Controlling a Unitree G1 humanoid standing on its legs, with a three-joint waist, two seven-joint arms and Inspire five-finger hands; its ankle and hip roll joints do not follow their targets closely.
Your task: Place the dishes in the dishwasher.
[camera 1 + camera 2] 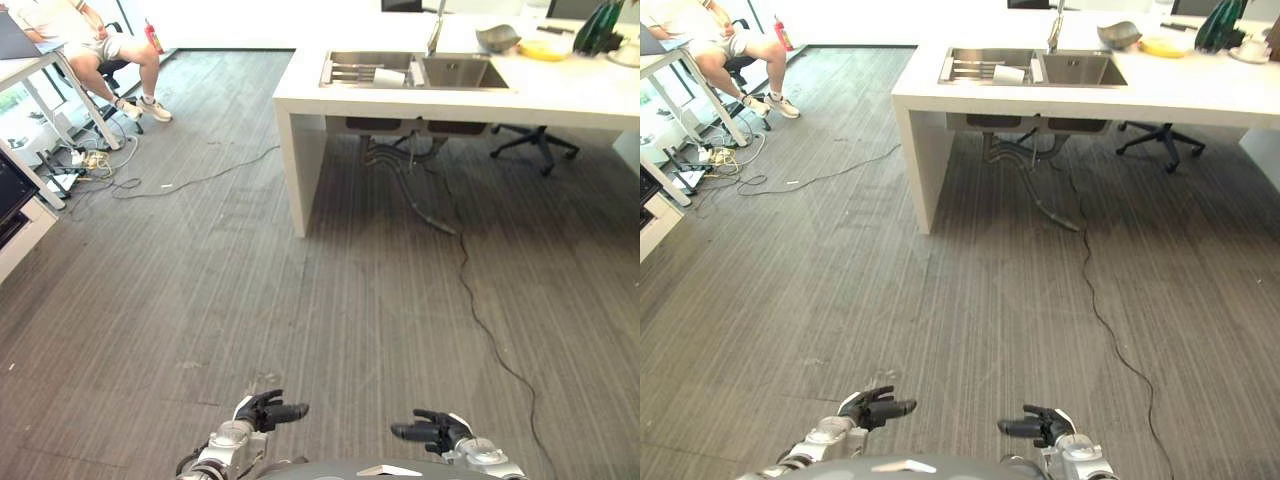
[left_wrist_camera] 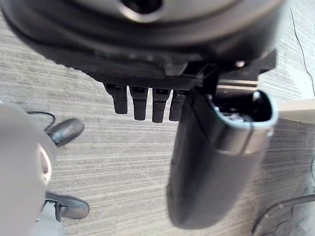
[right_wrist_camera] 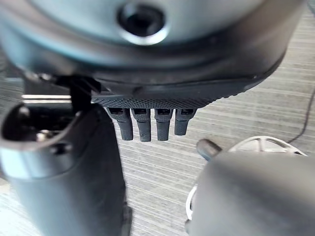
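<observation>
1. Left eye view: the left hand (image 1: 268, 411) and the right hand (image 1: 432, 430) are hovering well above the grey striped floor (image 1: 300, 300), fingers relaxed and pointing toward each other, holding nothing. A white counter (image 1: 560, 100) is standing well ahead, carrying a double sink (image 1: 415, 71); a grey bowl (image 1: 498, 38) and a yellow dish (image 1: 545, 48) are sitting on the counter beyond the sink. A person (image 1: 90, 45) is sitting at far left.
2. Right eye view: a rack (image 1: 975, 68) is lying in the sink's left basin. A black office chair (image 1: 1160, 138) is standing behind the counter, and a black cord (image 1: 1110, 330) is trailing across the floor.
3. Left wrist view: the left hand's fingers (image 2: 140, 102) are hanging straight, the thumb (image 2: 216, 157) extended, nothing in hold.
4. Right wrist view: the right hand's fingers (image 3: 147, 125) are hanging straight beside the thumb (image 3: 69, 172), gripping nothing.
</observation>
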